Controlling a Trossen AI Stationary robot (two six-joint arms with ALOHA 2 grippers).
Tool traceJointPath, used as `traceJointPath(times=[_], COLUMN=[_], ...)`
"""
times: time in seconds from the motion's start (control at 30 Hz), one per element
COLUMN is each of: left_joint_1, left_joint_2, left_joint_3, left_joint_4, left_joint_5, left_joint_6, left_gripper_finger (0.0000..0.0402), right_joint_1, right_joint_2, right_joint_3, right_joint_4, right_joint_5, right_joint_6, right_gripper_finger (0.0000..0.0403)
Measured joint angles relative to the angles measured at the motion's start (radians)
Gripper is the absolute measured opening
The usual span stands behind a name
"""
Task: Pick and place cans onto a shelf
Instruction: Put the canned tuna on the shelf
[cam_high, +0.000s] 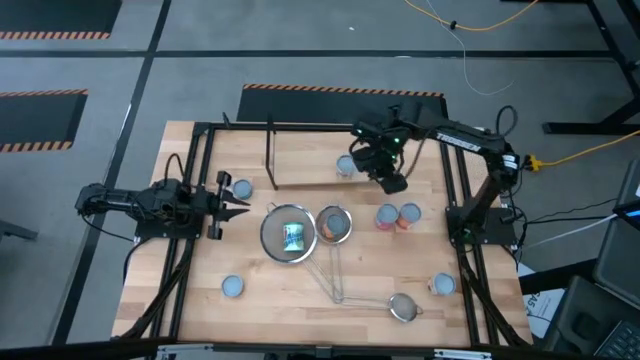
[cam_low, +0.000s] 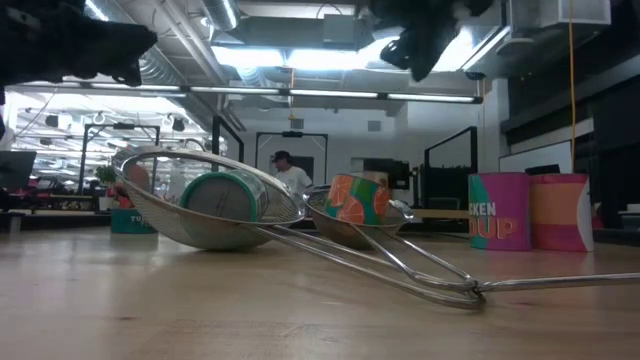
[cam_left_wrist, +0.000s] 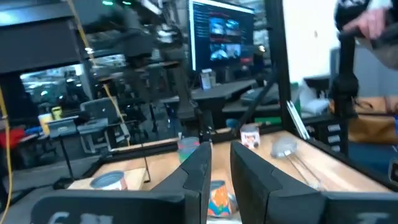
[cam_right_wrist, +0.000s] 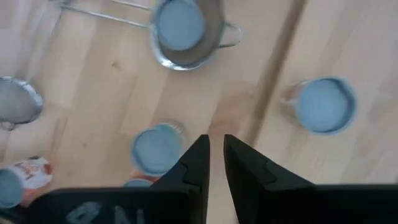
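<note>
Starting with the big stuff: your wooden table (cam_high: 300, 310) has the shelf (cam_high: 275, 155) along its far edge, a raised wooden board with black rods from above, and I can spot a can parked on it. Then three steel strainers; the large strainer (cam_high: 288, 234) mid-table has a green can (cam_high: 292, 236) lying in it, the middle one (cam_high: 334, 224) right beside it holds an orange can (cam_high: 329, 228), and a small one (cam_high: 403, 306) sits near-right. Loose cans are scattered: one far-right of centre (cam_high: 346, 165) on the shelf, a pair (cam_high: 398, 215) on the right, one near-right (cam_high: 442, 285), one near-left (cam_high: 232, 286) and one by the left gripper (cam_high: 241, 188). Your right gripper (cam_right_wrist: 216, 163) hovers above the table near that far can, fingers nearly together with a slim gap, holding nothing. Your left gripper (cam_left_wrist: 221, 171) sits at the left side, same narrow gap, empty. Looks to me like you're between picks, so next you'd need to open the right fingers, drop over a can and close.
</note>
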Motion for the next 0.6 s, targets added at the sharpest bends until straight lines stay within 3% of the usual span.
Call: traceJointPath(times=[0.33, 0.6], left_joint_1=[0.0, 0.0], left_joint_2=[0.137, 0.379], left_joint_3=[0.129, 0.354], left_joint_4=[-0.022, -0.322], left_joint_5=[-0.079, -0.169], left_joint_6=[-0.095, -0.252], left_gripper_finger=[0.0054, 0.0054], right_joint_1=[0.086, 0.157], right_joint_2=[-0.278, -0.51], right_joint_3=[-0.328, -0.603], right_joint_4=[0.2, 0.407], right_joint_5=[0.009, 0.045], right_joint_6=[0.169, 0.324], right_gripper_finger=[0.0053, 0.0053])
